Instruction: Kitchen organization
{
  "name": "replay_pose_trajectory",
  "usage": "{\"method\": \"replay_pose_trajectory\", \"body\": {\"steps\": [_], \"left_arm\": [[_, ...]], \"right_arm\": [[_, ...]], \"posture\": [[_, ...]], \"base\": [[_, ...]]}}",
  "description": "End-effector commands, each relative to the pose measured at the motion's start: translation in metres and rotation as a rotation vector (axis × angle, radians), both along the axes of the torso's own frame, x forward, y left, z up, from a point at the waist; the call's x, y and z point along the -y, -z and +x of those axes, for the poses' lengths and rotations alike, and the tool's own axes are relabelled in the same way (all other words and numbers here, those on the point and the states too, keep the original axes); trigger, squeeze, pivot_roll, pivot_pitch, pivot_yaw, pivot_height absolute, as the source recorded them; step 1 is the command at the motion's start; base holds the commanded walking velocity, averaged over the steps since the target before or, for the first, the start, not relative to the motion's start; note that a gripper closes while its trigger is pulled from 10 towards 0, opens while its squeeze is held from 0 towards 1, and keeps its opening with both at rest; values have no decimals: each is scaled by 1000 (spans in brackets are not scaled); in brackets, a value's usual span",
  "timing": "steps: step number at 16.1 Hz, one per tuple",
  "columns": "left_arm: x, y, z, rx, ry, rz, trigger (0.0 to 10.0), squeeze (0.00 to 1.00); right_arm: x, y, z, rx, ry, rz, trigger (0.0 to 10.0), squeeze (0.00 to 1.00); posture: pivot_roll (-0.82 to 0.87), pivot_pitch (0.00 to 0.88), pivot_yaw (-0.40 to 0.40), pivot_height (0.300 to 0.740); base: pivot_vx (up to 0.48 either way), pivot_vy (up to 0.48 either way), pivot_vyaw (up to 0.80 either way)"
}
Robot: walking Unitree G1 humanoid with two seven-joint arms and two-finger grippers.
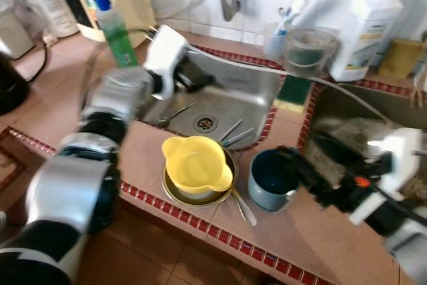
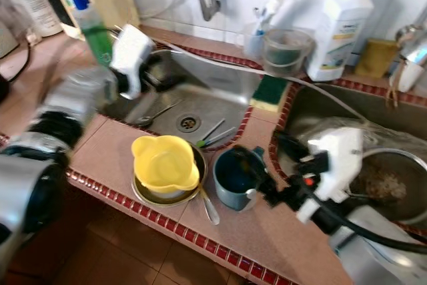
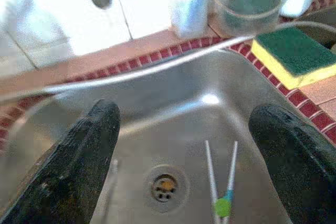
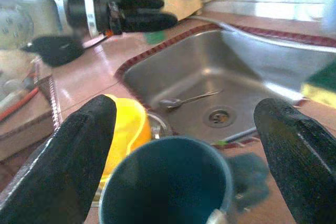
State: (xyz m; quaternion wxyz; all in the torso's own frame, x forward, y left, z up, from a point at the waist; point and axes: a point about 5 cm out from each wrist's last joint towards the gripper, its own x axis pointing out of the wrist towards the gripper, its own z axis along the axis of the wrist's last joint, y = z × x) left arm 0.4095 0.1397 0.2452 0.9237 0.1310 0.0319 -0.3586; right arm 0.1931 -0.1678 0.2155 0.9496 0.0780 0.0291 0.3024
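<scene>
— Looking at the counter, how far is the tidying going, do you think?

— It is only beginning, I am judging. The right gripper (image 4: 184, 145) is hanging with its fingers spread wide on either side of the blue cup (image 1: 272, 178), not yet touching it. The cup is standing upright on the tiled ledge in front of the sink (image 1: 257, 95), just beside the yellow bowl (image 1: 195, 163).

— And the other arm?

— The left gripper (image 3: 189, 156) is reaching over the basin, also spread apart and holding nothing. Under it a spoon (image 4: 190, 98) and a pair of thin utensils (image 3: 220, 177) (chopsticks perhaps, I cannot say surely) are lying near the drain.

— So what is remaining?

— Nearly everything: the cup, the yellow bowl sitting in a metal dish (image 1: 179, 195), and the pieces in the basin are all waiting.
</scene>
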Motion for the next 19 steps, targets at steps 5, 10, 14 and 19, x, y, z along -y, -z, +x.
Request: {"method": "replay_pose_trajectory", "body": {"steps": [5, 10, 14, 19], "left_arm": [[-30, 7, -28, -5, 81, 86, 10000, 0], [-36, 12, -55, -49, 177, 193, 10000, 0], [-22, 17, -66, -54, 252, 256, 10000, 0], [2, 28, -66, -58, 329, 310, 10000, 0]], "right_arm": [[-6, 5, 9, -4, -82, -13, 10000, 0], [-6, 9, 14, -7, -117, -26, 10000, 0], [-5, 11, 13, -9, -122, -36, 10000, 0], [-1, 12, 10, -14, -118, -48, 10000, 0]], "posture": [[-132, 26, 9, 740], [-116, 12, -1, 740], [-125, 7, 1, 740], [-149, 0, 5, 740]], "base": [[0, 0, 0], [0, 0, 0], [0, 0, 0], [0, 0, 0]]}}
